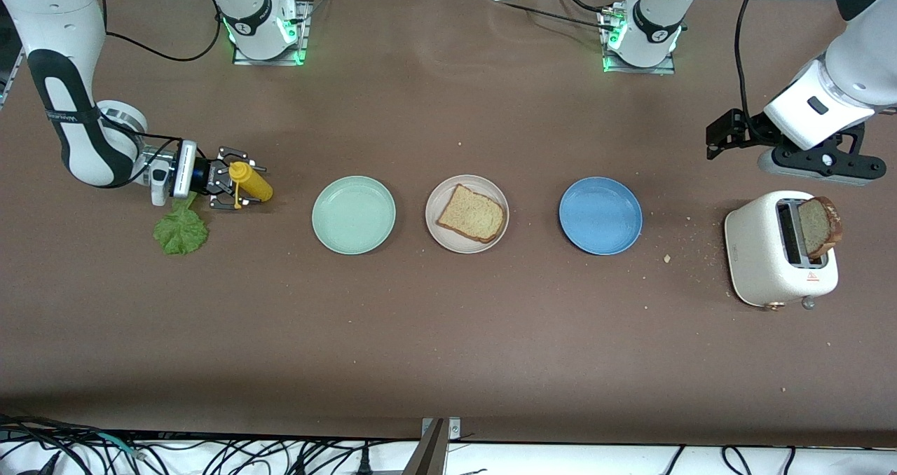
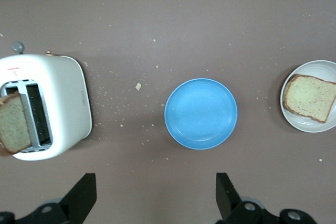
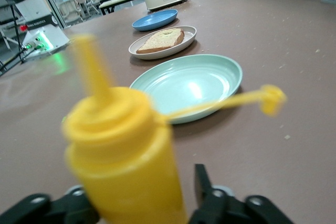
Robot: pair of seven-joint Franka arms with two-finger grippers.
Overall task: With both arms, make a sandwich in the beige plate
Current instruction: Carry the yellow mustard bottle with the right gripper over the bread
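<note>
From the front, my right gripper (image 1: 235, 188) brackets a yellow mustard bottle (image 1: 251, 182), grip uncertain; tan, brown-crusted toast (image 1: 471, 214) lies on the beige plate (image 1: 438, 198). My left wrist shows my left gripper (image 2: 156, 195) spread wide, empty. My right wrist shows the bottle between my fingers (image 3: 207, 190).

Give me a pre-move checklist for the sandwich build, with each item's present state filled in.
1. Round beige plate sits between the mint green plate and the blue plate: ok.
2. First square tan toast slice lies flat on the beige plate: ok.
3. Crinkled green lettuce leaf on that slice: not ok; it lies on the table at the right arm's end.
4. Second toast slice ready: not ok; it stands in the white toaster.
5. Right gripper free for the lettuce: not ok; its fingers flank the yellow squeeze bottle.
6. Left gripper open over the table beside the toaster: ok.
</note>
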